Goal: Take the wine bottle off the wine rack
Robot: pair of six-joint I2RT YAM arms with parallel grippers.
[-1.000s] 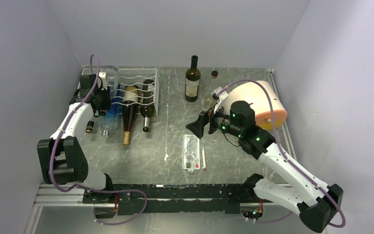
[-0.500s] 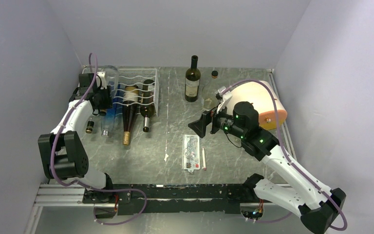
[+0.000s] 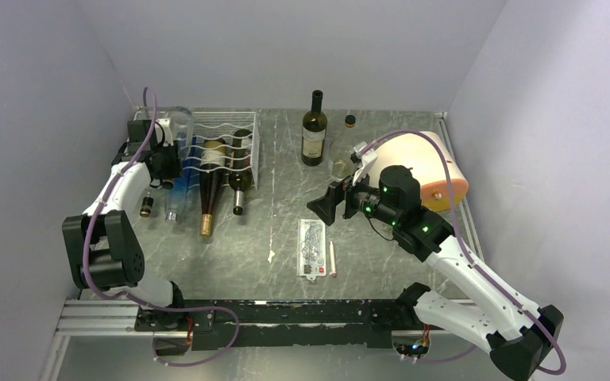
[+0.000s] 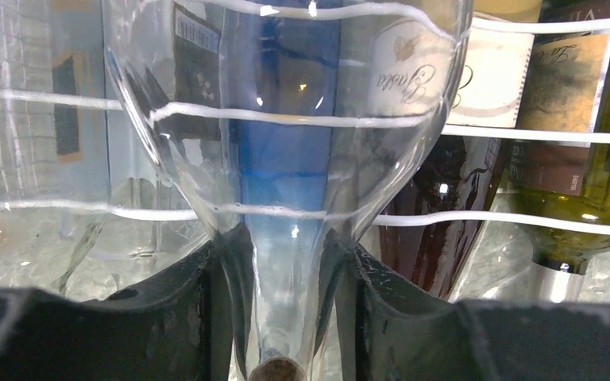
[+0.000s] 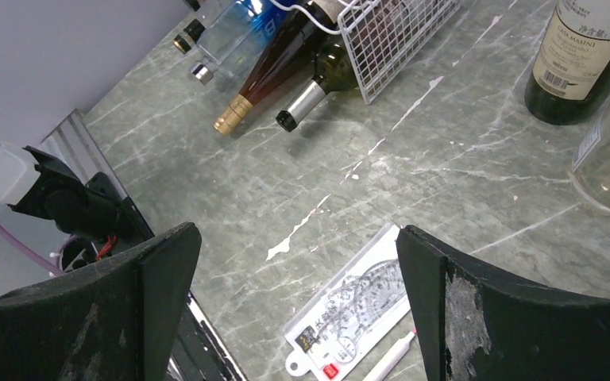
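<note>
Bottles numbered seven, as far as could be counted. One clear wine bottle [image 3: 179,123] lay at the left end of the wine rack [image 3: 230,131], up among the wavy white rungs, its neck pointing at the left gripper [image 3: 165,163]. Three more lay lower with necks sticking out toward the near edge: a blue-tinted bottle [image 3: 173,198], an amber bottle [image 3: 209,194] with gold foil and a green bottle [image 3: 241,178] with a silver capsule. A dark-capped neck [image 3: 146,206] showed on the table [image 3: 230,262] left of these, its body hidden. Two stood upright: a dark labelled bottle [image 3: 314,131] and a clear capped bottle [image 3: 341,155] just beside it. One printed card [image 3: 310,248], one white pen [image 3: 332,258] and one peach roll [image 3: 437,171] lay to the right.

Only the left wrist view showed the grip: black fingers [image 4: 206,309] pressed on either side of the clear wine bottle's neck, cork end toward the camera, labels and blue glass visible through its shoulders. The right wrist view showed the rack's grid end panel [image 5: 389,36]. The right gripper [image 3: 323,208] hung above the table by the card, jaws spread wide, holding nothing.
</note>
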